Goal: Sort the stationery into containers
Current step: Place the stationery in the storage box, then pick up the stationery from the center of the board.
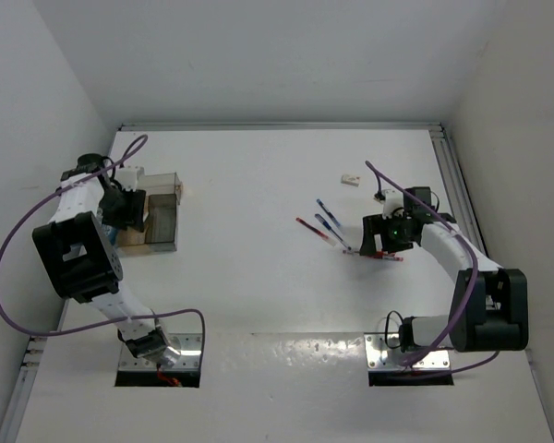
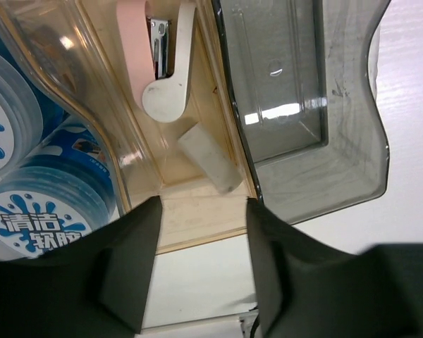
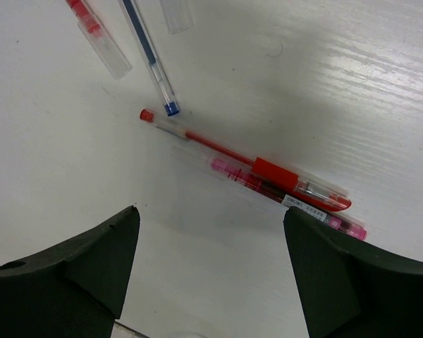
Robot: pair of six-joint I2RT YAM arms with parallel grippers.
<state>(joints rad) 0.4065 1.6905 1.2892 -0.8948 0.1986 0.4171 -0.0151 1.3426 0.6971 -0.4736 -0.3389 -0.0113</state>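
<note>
**Top external view.** The white table carries two see-through containers at its left side: a smoky grey box and, touching it, an amber clear box. The left gripper sits over these containers; its jaw state cannot be read from this view. On the right side, the right gripper hangs low over a scatter of pens, with a blue pen and a red pen lying to its left. A small white eraser lies apart from them, farther back on the table.

**Left wrist view.** The left gripper stands with its jaws apart and nothing between them. Below it, the amber clear box holds a white eraser block lying tilted against the right wall, and a pink-and-white piece with a metal insert farther in. Two blue-and-white tubs fill the neighbouring clear compartment on the left. The smoky grey box adjoins on the right.

**Right wrist view.** The right gripper is spread wide, holding nothing. On the table ahead of it, a red gel pen lies touching a pink pen. The blue pen and a second red pen lie beyond.
</note>
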